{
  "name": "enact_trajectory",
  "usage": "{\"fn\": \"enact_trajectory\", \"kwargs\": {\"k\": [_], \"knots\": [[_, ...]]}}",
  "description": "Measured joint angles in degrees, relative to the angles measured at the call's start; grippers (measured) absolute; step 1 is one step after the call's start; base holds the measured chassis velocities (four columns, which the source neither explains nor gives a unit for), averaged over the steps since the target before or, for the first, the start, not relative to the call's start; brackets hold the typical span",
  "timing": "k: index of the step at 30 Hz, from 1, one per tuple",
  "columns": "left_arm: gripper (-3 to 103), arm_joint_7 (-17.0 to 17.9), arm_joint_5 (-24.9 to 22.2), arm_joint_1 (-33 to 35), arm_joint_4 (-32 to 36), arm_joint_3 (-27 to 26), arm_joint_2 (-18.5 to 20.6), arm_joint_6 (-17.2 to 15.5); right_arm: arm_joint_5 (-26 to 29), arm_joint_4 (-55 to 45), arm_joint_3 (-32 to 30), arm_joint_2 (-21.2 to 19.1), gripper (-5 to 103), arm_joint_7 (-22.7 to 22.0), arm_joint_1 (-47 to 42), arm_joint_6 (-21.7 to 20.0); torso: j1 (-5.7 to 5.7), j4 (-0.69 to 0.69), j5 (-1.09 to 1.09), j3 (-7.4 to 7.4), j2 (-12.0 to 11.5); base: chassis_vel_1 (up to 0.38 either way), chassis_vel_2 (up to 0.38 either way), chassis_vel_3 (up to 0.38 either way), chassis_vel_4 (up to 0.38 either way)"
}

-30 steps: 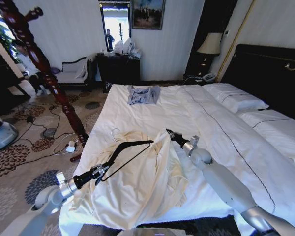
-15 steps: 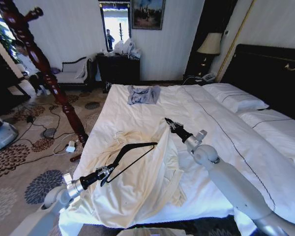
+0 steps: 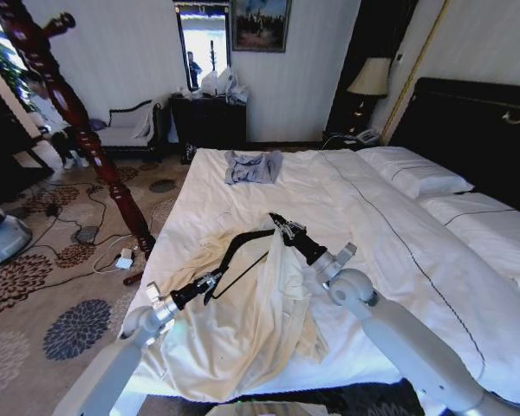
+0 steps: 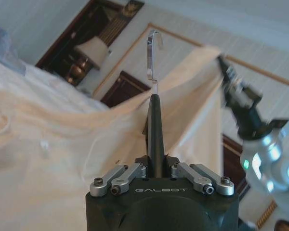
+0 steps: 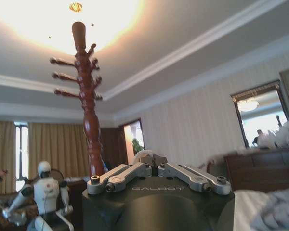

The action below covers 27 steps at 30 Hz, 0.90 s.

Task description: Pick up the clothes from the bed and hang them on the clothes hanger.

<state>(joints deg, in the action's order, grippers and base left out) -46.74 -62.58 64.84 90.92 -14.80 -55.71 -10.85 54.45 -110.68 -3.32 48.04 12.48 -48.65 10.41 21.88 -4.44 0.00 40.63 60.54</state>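
Note:
The cream clothes (image 3: pixel 243 321) lie heaped on the near left corner of the bed (image 3: pixel 373 217). My right gripper (image 3: pixel 279 225) is shut on their upper edge and holds it raised; the left wrist view shows that gripper (image 4: pixel 226 72) pinching the stretched cloth (image 4: pixel 183 115). My left gripper (image 3: pixel 210 282) holds a black coat hanger (image 3: pixel 243 251) that angles up toward the lifted edge, its metal hook (image 4: pixel 153 53) sticking out ahead. The clothes hanger (image 3: pixel 69 104), a tall red-brown stand, rises off the bed's left side, and its arms (image 5: pixel 86 91) appear in the right wrist view.
A small grey-blue garment (image 3: pixel 253 166) lies at the bed's far end. White pillows (image 3: pixel 416 173) and the dark headboard (image 3: pixel 477 130) are on the right. Cables (image 3: pixel 87 234) cross the patterned carpet by the stand's base. A dark cabinet (image 3: pixel 210 121) stands against the far wall.
My left gripper has moved the black hanger forward toward the garment's raised edge. My right gripper has shifted left, closer to the hanger's tip, keeping the cloth up.

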Motion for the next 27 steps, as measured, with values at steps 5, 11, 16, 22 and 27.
{"fn": "enact_trajectory", "kwargs": {"k": [5,11,16,22,27], "knots": [[17,-0.28,0.54,0.00,-0.89,1.67,1.67,0.22,1.31,-1.12,-0.26,0.02,1,0.48,1.65,1.06,0.00,0.00,0.00,0.00,0.00,0.000,0.000,0.000,0.000],[17,-0.03,-0.27,-1.92,-1.61,2.49,1.19,0.37,1.69,-4.72,2.22,-0.26,1,2.12,2.28,1.16,0.00,-0.02,0.00,0.00,0.00,0.000,0.000,0.000,0.000],[16,0.60,-0.78,-4.32,-3.10,3.07,-0.47,0.42,1.08,-7.65,5.41,-1.78,1,6.55,0.20,1.16,0.00,-0.03,-0.01,0.00,0.00,0.000,0.000,0.000,0.000],[16,1.97,-1.14,-5.76,-3.92,0.74,-2.29,0.65,-0.69,-8.73,10.30,-4.04,0,14.33,-2.00,1.14,0.00,0.00,-0.01,0.00,0.00,0.000,0.000,0.000,0.000],[16,3.09,-2.30,-7.61,-4.10,-0.46,-3.04,0.74,-3.59,-8.28,11.35,-4.95,0,17.69,-4.85,1.20,0.00,-0.02,-0.01,-0.01,0.00,0.000,0.000,0.000,0.000]]}}
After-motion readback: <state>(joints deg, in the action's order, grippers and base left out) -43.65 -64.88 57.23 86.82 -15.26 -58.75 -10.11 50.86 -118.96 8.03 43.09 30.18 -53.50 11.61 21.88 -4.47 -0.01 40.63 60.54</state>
